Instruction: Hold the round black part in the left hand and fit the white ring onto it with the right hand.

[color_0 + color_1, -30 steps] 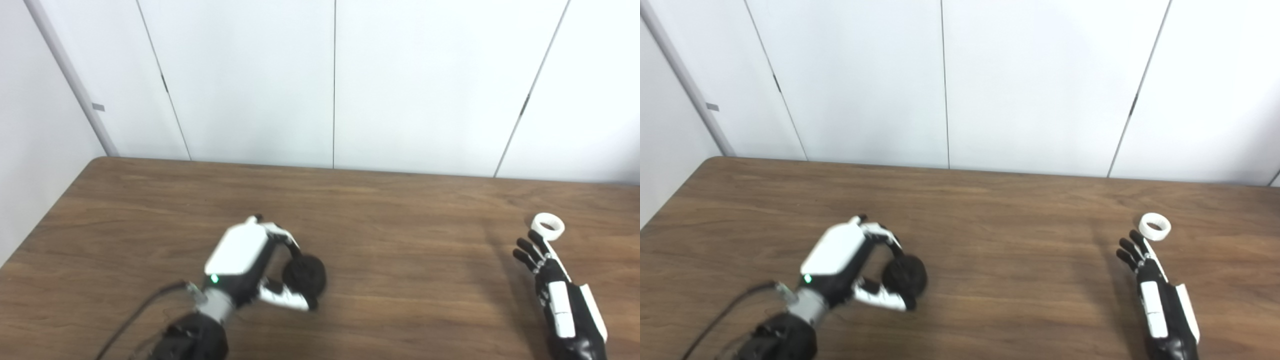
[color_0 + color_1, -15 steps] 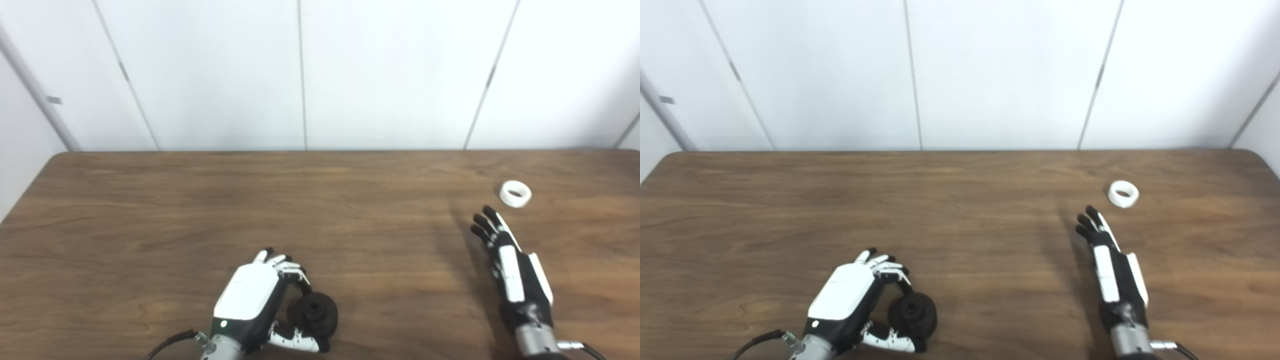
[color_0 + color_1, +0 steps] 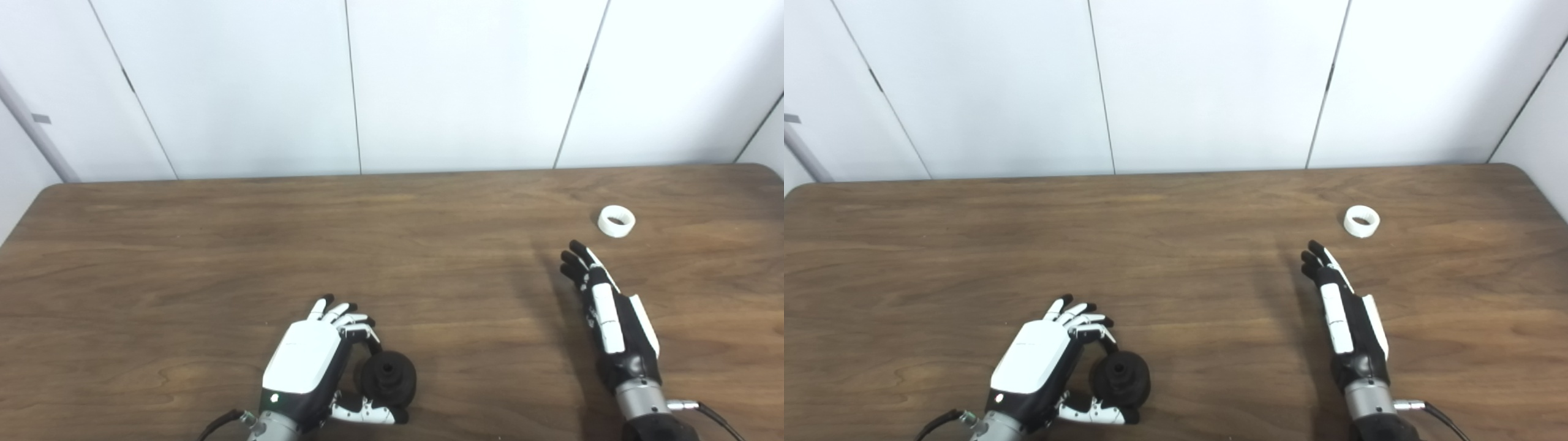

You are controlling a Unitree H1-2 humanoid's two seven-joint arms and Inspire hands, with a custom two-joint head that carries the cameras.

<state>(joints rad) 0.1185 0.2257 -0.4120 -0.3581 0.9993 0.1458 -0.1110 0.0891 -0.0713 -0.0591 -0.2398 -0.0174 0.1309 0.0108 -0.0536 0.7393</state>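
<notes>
1. Now the whole view sits differently from a second ago: more of the table's (image 3: 184, 245) right end shows and the right hand appears higher in the picture, which reads as the head turning, not the objects sliding.
2. Relative to the left hand (image 3: 309, 361), the round black part (image 3: 387, 380) still rests just to its right, cupped between curled fingers and thumb; the grip looks loose, with the other fingers fanned.
3. Meanwhile the right hand (image 3: 606, 318) is flat and empty, fingers straight and together. The white ring (image 3: 616, 221) lies beyond its fingertips and slightly right, and the gap looks a little wider than a second ago, when the fingertips were almost at it.
4. By my judgement the black part is secured but the ring pickup has not begun.
5. Ahead of the right hand the tabletop is bare wood; the table's rounded far right corner lies not far past the ring, so a nudge could push it that way. Between the two hands the surface is bare.
</notes>
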